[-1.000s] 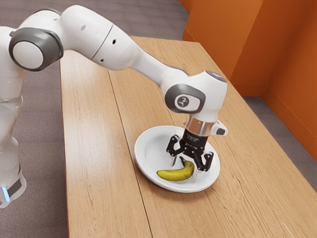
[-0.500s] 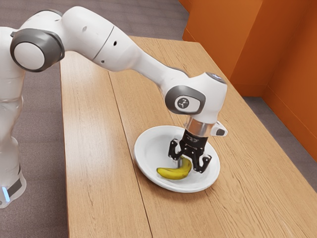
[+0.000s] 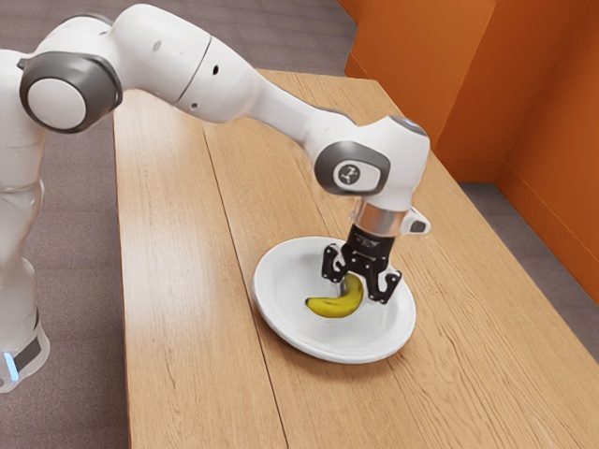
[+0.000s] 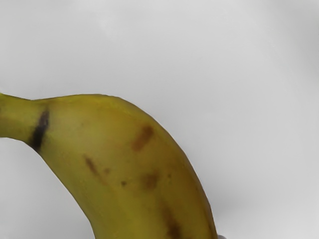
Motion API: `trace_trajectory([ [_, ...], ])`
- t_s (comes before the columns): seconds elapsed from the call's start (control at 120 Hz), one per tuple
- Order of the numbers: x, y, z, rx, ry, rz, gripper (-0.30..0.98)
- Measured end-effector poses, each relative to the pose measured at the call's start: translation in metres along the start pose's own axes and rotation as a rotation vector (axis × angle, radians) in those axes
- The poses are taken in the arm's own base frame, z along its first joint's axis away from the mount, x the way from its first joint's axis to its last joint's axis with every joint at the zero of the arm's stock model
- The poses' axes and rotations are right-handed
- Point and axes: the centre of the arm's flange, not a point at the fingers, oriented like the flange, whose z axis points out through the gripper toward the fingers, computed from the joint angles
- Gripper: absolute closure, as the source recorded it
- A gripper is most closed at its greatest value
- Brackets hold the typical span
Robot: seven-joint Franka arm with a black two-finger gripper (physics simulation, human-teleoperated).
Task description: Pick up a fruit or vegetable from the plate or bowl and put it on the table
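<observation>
Gripper (image 3: 354, 290) was closed on the banana (image 3: 333, 307), over the plate (image 3: 290, 281), right of and below frame centre. Judged light, firm, bruisable; its thick middle suited a gentle hold.

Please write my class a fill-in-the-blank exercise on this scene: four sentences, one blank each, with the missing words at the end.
The fruit gripped by the pincer is a ____. The round plate below it is coloured ____. The plate rests on a ____. The wall panels beyond are coloured ____.

Missing words, in order: banana; white; table; orange.
</observation>
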Motion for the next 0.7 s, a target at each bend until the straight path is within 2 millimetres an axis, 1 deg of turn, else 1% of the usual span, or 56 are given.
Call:
trace_trajectory([
  [0.033,0.004,-0.003,-0.006,-0.003,0.003,-0.011,0.51],
  [0.083,0.014,-0.012,-0.016,-0.007,0.008,-0.038,0.51],
  [0.183,0.042,-0.035,-0.033,-0.007,0.013,-0.107,0.51],
  [0.233,0.057,-0.05,-0.044,-0.009,0.016,-0.144,0.51],
  [0.325,0.085,-0.078,-0.073,-0.022,0.027,-0.215,0.5],
  [0.467,0.122,-0.126,-0.106,-0.032,0.031,-0.321,0.51],
  [0.592,0.139,-0.156,-0.138,-0.052,0.041,-0.379,0.51],
  [0.7,0.15,-0.183,-0.156,-0.059,0.037,-0.424,0.51],
])
